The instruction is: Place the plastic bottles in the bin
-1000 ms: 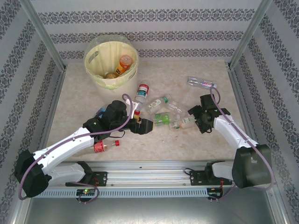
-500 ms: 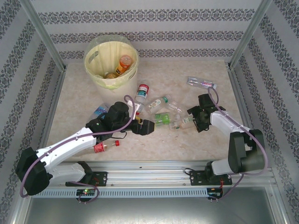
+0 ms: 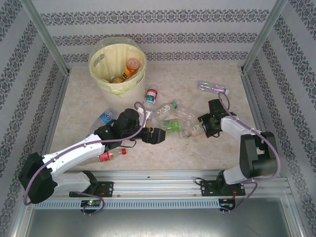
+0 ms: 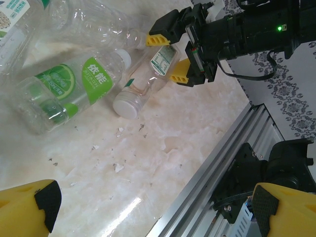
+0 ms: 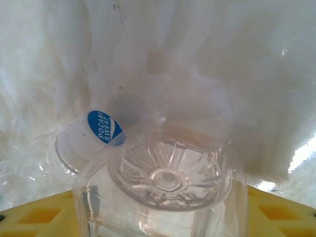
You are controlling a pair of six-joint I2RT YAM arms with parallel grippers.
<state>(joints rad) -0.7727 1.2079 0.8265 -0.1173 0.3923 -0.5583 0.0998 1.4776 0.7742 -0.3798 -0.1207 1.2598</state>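
Several plastic bottles lie mid-table: a green-labelled one (image 3: 172, 126) (image 4: 74, 81), a red-labelled one (image 3: 150, 96), a blue-labelled one (image 3: 104, 117), a red-capped one (image 3: 111, 155) and a clear one (image 3: 213, 88). My right gripper (image 3: 201, 126) (image 4: 169, 56) is closing on a clear white-capped bottle (image 3: 190, 131) (image 4: 133, 101), its yellow fingers on either side; the bottle's base (image 5: 168, 173) faces the right wrist camera. My left gripper (image 3: 157, 134) (image 4: 155, 202) hangs open over bare table just left of that bottle, holding nothing. The cream bin (image 3: 98, 54) stands at the back left with an orange bottle (image 3: 131, 66) inside.
A white Pocari Sweat cap (image 5: 94, 131) of another bottle lies right beside the one between the right gripper's fingers. The aluminium rail (image 3: 163, 177) (image 4: 212, 163) runs along the near edge. Patterned walls and metal posts (image 3: 47, 42) enclose the table.
The right gripper's fingers have drawn in around the clear bottle. The left arm has shifted a little right and forward, uncovering the blue-labelled bottle.
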